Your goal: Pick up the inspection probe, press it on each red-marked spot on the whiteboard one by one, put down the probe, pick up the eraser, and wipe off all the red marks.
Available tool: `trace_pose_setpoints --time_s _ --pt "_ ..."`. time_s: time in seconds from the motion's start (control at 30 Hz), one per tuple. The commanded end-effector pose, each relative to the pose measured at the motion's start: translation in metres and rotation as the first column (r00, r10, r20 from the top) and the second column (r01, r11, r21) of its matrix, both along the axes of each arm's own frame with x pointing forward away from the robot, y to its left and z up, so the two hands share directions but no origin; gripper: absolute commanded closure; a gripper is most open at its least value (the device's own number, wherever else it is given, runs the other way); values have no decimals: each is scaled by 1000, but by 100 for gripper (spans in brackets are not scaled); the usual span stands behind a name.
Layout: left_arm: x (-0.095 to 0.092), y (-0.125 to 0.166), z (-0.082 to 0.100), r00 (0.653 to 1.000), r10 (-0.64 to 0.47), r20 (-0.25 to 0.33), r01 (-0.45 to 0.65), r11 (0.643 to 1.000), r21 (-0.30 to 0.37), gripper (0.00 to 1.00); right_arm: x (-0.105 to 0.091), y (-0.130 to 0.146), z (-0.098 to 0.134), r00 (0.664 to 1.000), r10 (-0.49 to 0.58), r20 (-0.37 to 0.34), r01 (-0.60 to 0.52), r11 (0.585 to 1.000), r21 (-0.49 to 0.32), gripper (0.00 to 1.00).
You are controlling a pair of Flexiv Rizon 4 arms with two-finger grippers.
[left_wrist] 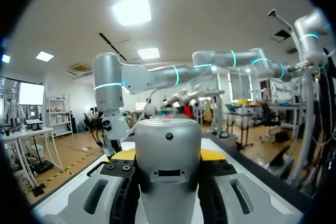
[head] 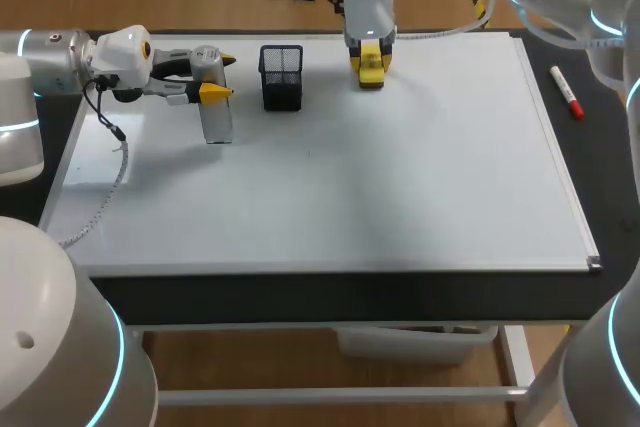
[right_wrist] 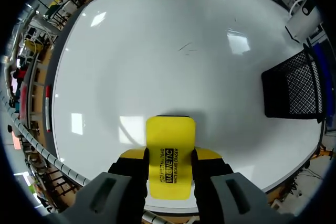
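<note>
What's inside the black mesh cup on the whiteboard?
Nothing shows inside the mesh cup: from above, only its dark mesh walls appear. Its floor is in shadow, so something small lying flat there could be hidden.

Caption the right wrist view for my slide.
Right gripper shut on the yellow eraser near the edge of the whiteboard, black mesh holder alongside.

The whiteboard (head: 400,187) is smooth and glossy, mirroring the lights. The eraser (right_wrist: 170,153) is smooth yellow plastic with a slight sheen. The probe (left_wrist: 168,150) looks like satin grey metal. The basket (head: 281,77) is matt black wire mesh.
</note>
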State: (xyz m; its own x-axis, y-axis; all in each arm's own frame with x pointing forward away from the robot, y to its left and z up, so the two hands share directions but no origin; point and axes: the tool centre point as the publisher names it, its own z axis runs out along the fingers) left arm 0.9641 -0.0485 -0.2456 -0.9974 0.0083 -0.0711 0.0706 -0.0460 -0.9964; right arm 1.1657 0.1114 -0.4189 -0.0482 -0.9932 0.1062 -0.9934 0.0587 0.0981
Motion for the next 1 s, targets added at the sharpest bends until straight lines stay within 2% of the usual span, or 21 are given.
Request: trace_pose_setpoints --time_s 0.03,0.43,0.47,0.5,0.53,0.57,0.77,1.0 --pt "-1 0 2 1000 1 0 -1 1000 2 100 1 0 -1 1000 3 1 -3 1000 -3 100" --pt "-1 0 2 1000 1 0 -1 1000 2 100 -2 -1 -5 1000 -6 8 6 1000 10 100" --pt "-1 0 2 1000 1 0 -1 1000 2 100 -3 -1 -5 1000 -8 8 7 1000 10 95" --pt "-1 0 2 1000 1 0 -1 1000 2 100 -3 -1 -5 1000 -8 7 8 1000 9 65" --pt "-1 0 2 1000 1 0 -1 1000 2 100 -4 -1 -4 1000 -12 8 12 1000 8 13" --pt "-1 0 2 1000 1 0 -1 1000 2 100 -5 -2 -3 1000 -18 10 18 1000 8 0" --pt "-1 0 2 1000 1 0 -1 1000 2 100 -12 -10 7 997 -67 31 67 997 26 0" --pt "-1 0 2 1000 1 0 -1 1000 2 100 -20 -26 22 978 -204 39 199 975 100 0"
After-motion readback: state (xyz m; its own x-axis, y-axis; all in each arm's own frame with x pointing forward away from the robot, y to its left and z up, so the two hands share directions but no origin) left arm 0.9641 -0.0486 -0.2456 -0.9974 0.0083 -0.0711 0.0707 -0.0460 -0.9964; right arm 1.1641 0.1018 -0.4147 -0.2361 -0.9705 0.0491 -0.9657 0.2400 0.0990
